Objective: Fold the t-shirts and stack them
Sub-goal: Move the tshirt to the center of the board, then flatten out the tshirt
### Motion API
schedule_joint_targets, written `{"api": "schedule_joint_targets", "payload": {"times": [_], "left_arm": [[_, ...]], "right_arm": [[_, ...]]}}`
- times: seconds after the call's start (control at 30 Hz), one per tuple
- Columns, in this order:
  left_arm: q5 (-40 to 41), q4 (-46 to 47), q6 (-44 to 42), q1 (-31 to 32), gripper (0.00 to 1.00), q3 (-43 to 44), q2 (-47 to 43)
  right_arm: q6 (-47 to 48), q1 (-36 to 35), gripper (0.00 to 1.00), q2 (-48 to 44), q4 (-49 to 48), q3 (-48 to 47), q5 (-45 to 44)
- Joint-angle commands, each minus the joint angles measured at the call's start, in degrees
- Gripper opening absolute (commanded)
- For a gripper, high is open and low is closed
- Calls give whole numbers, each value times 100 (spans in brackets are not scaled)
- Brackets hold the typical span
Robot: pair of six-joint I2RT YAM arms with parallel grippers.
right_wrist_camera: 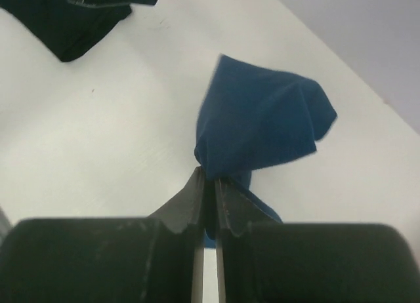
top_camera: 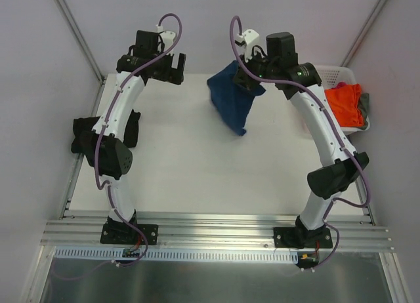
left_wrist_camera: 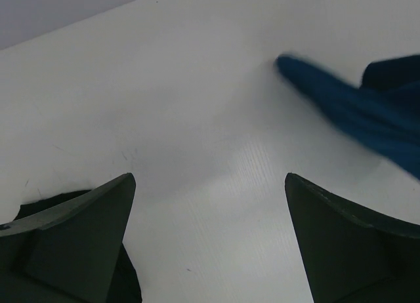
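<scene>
White plastic basket (top_camera: 338, 73), orange t-shirt (top_camera: 344, 103) and grey t-shirt (top_camera: 365, 105) inside.

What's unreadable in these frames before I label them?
Navy shirt: bunched in the right gripper, chest side hidden in all views; blurred in left wrist view.
Black shirt: left arm covers its middle from above; right wrist view crops it at the top edge.
Basket: right arm overlaps it; below the orange shirt, contents hidden.

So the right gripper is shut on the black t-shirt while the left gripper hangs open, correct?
No: the right wrist view shows the right gripper pinching the navy blue t-shirt, not the black t-shirt. The left gripper is indeed open.
</scene>
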State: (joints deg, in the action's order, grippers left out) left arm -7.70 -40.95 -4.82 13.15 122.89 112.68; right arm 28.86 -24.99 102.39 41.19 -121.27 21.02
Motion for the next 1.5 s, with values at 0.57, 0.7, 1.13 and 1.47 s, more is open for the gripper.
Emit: {"api": "schedule_joint_targets", "payload": {"times": [0.57,0.7,1.13,1.47], "left_arm": [[-1303,78,252,-322,99,-968,-564],[-1708,26,473,-322,99,-1346,-668],[-857,-484,-1029,-339,99,-2540,-1362],[-424,-843,-1655,-374,98,-4483,-3074]], "right_arm": [[532,-49,84,-1328,1391,2670,-572],[1059,-41,81,-557,1742,2504,-327],[1596,732,70,1618,2182,289,2246],[2361,-215,71,458,2430,1545,2074]]}}
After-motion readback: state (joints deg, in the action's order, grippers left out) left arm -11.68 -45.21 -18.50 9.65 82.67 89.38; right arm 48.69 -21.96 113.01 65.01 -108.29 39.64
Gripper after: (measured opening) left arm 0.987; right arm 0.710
